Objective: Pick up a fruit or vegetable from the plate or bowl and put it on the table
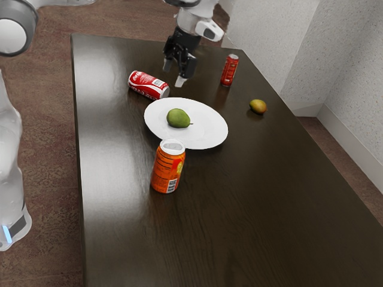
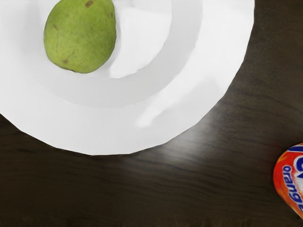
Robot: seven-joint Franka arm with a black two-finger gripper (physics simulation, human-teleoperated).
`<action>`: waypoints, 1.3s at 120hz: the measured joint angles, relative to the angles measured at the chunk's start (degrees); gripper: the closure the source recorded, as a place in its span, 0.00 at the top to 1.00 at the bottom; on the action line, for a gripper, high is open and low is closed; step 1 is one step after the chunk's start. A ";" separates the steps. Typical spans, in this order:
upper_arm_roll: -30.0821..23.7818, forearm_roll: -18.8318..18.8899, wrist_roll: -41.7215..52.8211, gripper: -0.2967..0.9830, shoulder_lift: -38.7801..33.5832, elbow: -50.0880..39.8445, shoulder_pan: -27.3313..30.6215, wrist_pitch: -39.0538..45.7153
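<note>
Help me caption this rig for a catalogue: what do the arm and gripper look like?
The arm has rounded white casings, grey bands and a light-blue strip. The gripper is black and angular, with a pale tip on one of its jaws.

The plate (image 1: 209, 128) leaves a way down from above, its broad rim giving fingers room around the pear (image 1: 178, 118). Low passage is blocked on the plate's near side in the exterior view by the upright orange can (image 1: 167, 170), and on its far side by the lying cola can (image 1: 148, 85), perhaps touching the rim, though the angle makes that hard to judge. A gap runs between plate and mango (image 1: 258, 107); the upright red can (image 1: 229, 70) stands beyond the plate.
</note>
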 joint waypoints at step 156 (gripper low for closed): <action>52.11 8.02 3.62 0.75 -7.24 -30.24 -46.36 34.35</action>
